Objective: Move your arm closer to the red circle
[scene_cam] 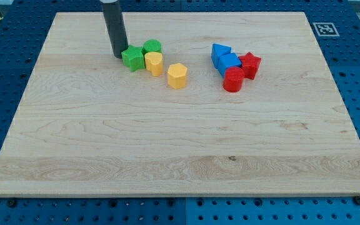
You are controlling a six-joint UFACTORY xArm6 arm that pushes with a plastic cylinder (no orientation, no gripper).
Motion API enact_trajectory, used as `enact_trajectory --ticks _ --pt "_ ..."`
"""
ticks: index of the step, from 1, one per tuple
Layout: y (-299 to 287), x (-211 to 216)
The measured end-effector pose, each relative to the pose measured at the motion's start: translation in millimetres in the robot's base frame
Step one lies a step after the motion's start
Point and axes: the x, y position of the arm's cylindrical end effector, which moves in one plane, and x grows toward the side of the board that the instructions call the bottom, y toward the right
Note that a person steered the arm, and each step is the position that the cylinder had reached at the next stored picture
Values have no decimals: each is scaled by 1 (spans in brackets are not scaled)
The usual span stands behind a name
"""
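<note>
Our tip (pixel 118 56) touches the green star (pixel 131 58); no fingers exist; the red circle (pixel 234 80), well apart rightward, looks light, rigid; nudge its side.

one view | high, angled down | whole wooden board (pixel 180 156) framed

I can read no words, brand names or numbers anywhere from my station; the one sign is a black-and-white square fiducial marker (pixel 322 29) printed on the blue surface beside the wooden board (pixel 180 144), near the view's top right corner. Its pattern is too small to decode.
</note>
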Motion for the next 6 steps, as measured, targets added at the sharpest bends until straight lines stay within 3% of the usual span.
enact_trajectory --ticks 2,3,5,6 --pt "-15 15" --pt "-6 49" --pt "71 107" --pt "122 107"
